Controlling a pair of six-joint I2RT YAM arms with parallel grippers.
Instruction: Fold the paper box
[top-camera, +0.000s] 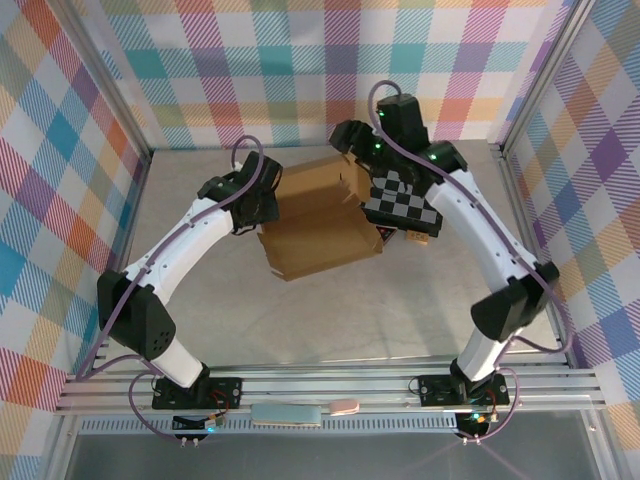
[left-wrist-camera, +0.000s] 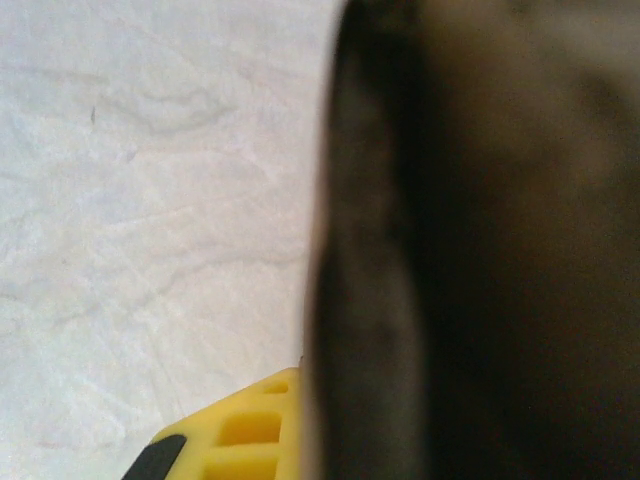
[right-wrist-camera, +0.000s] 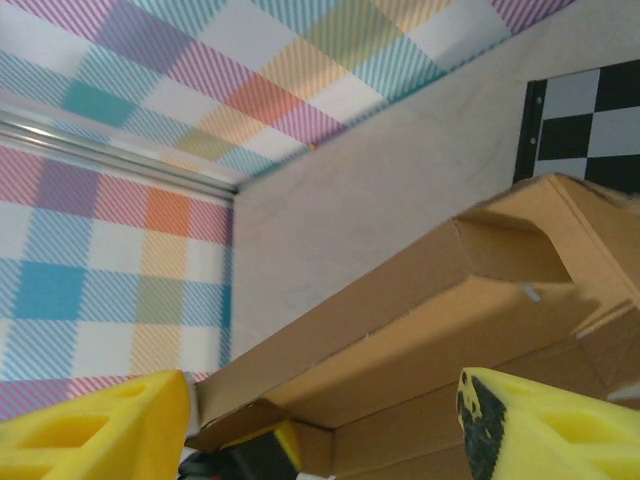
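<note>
In the left wrist view, the right half is a dark brown blur, too close to tell. A yellow finger (left-wrist-camera: 250, 440) is cut off at the bottom edge. From the top, the right arm (top-camera: 475, 225) hides part of the checkered board (top-camera: 395, 192).

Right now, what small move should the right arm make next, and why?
Probably ease the right fingers forward and close them on the paper box wall: they stand open with it straight ahead, while the left fingers look shut on its opposite edge.
</note>
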